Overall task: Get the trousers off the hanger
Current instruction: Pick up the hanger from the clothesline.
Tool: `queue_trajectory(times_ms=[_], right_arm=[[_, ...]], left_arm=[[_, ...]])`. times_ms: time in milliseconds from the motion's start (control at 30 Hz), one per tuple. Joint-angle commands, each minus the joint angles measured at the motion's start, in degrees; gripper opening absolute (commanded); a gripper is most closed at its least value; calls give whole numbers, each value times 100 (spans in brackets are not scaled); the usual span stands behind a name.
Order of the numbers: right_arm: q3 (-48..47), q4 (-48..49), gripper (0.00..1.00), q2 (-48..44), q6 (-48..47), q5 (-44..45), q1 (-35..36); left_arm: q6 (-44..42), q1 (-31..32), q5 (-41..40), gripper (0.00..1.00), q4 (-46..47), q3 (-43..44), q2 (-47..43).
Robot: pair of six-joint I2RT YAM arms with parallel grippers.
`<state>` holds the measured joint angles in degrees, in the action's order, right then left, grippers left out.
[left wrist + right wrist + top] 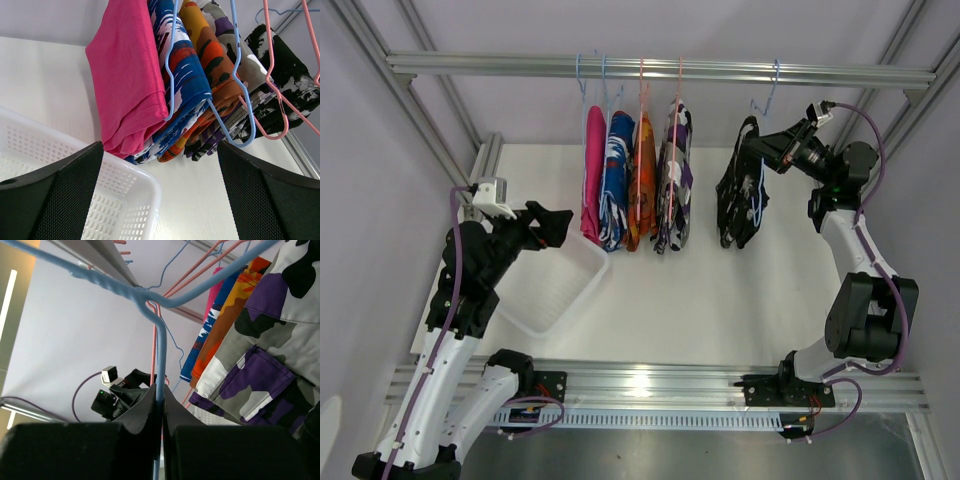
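Just beneath the right claw [756,148], clamped tight on the blue hanger [159,350], hang the black trousers [740,205].

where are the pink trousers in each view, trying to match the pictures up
Top external: pink trousers, leftmost garment of the hanging row, upper centre-left.
Left wrist: large, upper left of centre.
Right wrist: only a thin pink sliver, upper right.
Shared landmark: the blue patterned trousers hanging directly beside them in all three.

Two white-and-black jointed arms [855,250] with purple cables [878,145], black mesh-textured claw fingers [270,200]
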<state>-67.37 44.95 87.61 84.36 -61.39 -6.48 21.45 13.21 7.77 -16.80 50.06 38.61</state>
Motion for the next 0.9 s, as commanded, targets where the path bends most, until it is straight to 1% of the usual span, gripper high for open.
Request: queue_trajectory(times_ms=[0,67,400,700,867], right_arm=[[-83,383,4,-25,-16,-75,42],[-127,374,0,-25,-24,-75,59],[-592,76,0,-139,-68,56,94],[-1137,-399,0,-236,-191,179,103],[-1269,-347,0,-183,-69,276,103]], left_arm=[[26,-56,128,99,256,65,-3],[26,-64,128,99,256,65,-3],[26,-64,155,99,247,65,6],[34,-56,181,99,256,74,-3],[43,-56,199,99,265,65,-3]])
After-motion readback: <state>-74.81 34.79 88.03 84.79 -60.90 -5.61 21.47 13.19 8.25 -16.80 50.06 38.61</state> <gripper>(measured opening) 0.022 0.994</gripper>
